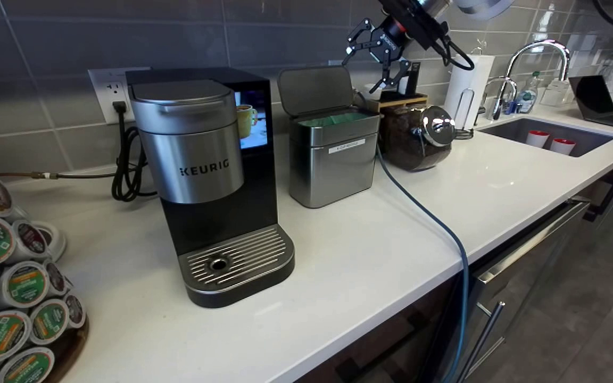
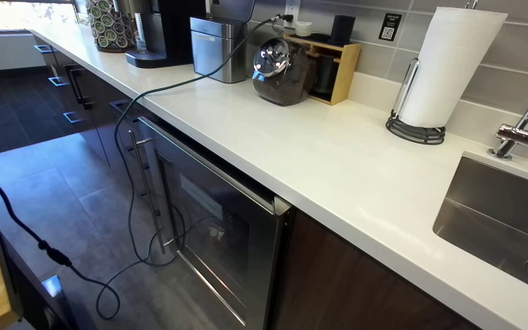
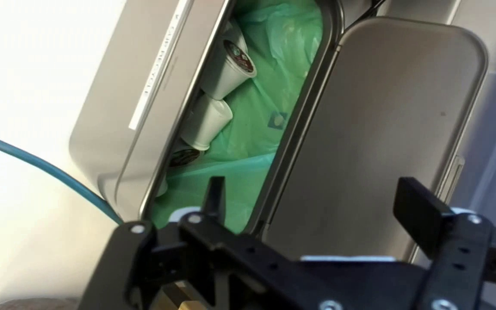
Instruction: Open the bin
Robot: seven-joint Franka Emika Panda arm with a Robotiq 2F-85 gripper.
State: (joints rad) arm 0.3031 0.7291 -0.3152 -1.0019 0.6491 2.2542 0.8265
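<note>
The brushed-steel bin [image 1: 333, 173] stands on the counter beside the coffee maker; it also shows in an exterior view [image 2: 216, 52]. Its lid [image 1: 317, 90] stands raised at the back, leaning toward the tiled wall. In the wrist view, the bin [image 3: 114, 90] shows its green liner [image 3: 252, 129] with several used pods inside, and the lid [image 3: 377, 120] is swung back. My gripper [image 1: 360, 76] is above and to the right of the bin, apart from it. In the wrist view, its fingers [image 3: 312, 185] are spread wide with nothing between them. The gripper is out of view in an exterior view.
The Keurig coffee maker [image 1: 195, 143] stands left of the bin. A round dark jar [image 1: 410, 138] and a wooden shelf [image 2: 349, 68] stand right of it. A blue cable [image 1: 429, 215] runs past the bin over the counter edge. A paper towel roll [image 2: 452, 68] stands farther right.
</note>
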